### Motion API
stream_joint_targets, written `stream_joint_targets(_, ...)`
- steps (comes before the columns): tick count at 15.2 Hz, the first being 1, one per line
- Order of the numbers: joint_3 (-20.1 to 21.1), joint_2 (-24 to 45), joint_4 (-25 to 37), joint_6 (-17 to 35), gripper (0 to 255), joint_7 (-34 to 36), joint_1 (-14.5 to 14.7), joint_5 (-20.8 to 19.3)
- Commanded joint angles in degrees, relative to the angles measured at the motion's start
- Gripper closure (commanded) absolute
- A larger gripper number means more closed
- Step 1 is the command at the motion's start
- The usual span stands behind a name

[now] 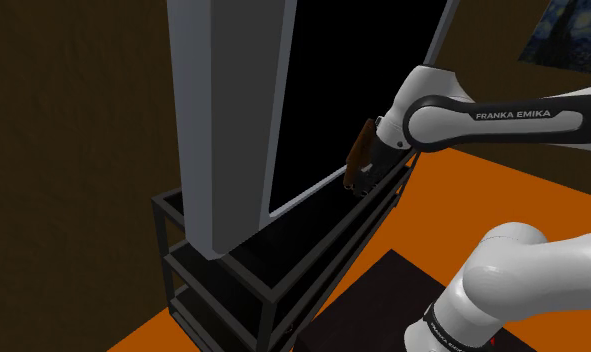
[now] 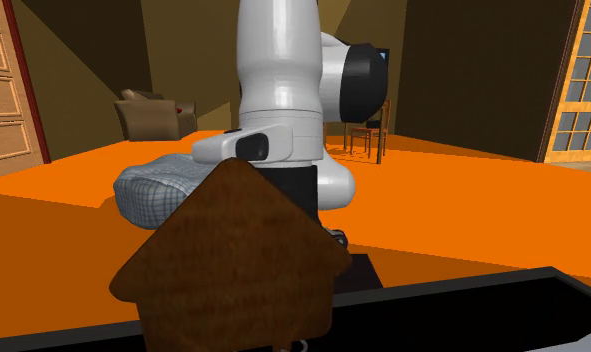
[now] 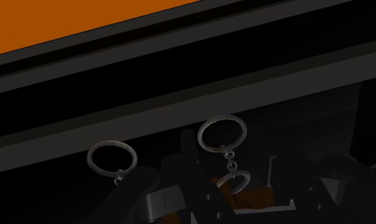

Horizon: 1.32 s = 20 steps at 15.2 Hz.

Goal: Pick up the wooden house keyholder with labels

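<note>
Fingers (image 3: 160,202) on brown, house-shaped keyholder (image 2: 233,265)

One wooden house keyholder (image 2: 233,265); three metal rings (image 3: 222,133) by it; one black rack (image 1: 233,270) below it; one armchair (image 2: 153,115) and one chair (image 2: 368,135) behind it.

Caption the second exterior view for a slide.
Brown wooden house-shaped keyholder close in the foreground, white Franka arm upright behind it, orange floor beyond.
</note>
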Motion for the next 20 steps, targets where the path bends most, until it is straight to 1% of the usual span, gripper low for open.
stream_joint_targets(1, 0.1, 0.1, -0.2, -0.2, 255, 0.0, 0.1, 0.1)
stream_joint_targets(4, 0.0, 0.2, -0.2, -0.1, 255, 0.0, 0.0, 0.0)
stream_joint_targets(17, 0.2, -0.9, 9.3, -10.6, 255, 0.3, 0.1, 0.1)
stream_joint_targets(20, 0.2, -0.9, 11.0, -12.3, 255, 0.3, 0.1, 0.1)
